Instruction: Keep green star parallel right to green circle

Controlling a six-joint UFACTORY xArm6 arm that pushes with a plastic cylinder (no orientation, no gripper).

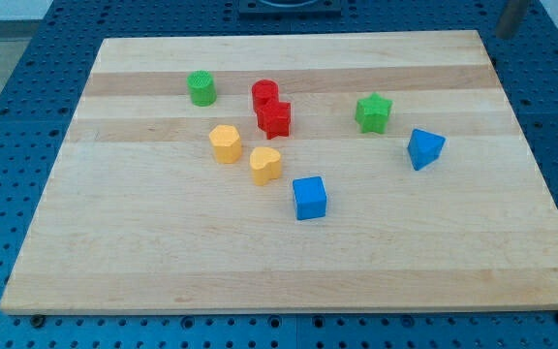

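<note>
The green star (pixel 374 112) lies on the wooden board (pixel 163 262) right of centre, in the upper half. The green circle (pixel 201 88) stands at the upper left, a little higher in the view than the star. My rod shows as a blurred grey bar at the view's top right, and my tip (pixel 504 36) is off the board, just past its top right corner. The tip is far up and to the right of the green star and touches no block.
A red circle (pixel 264 93) and a red star (pixel 274 118) touch each other between the two green blocks. Two yellow blocks (pixel 226 143) (pixel 265 165) lie below them. A blue cube (pixel 309 198) sits near the centre and a blue block (pixel 424 148) lies lower right of the green star.
</note>
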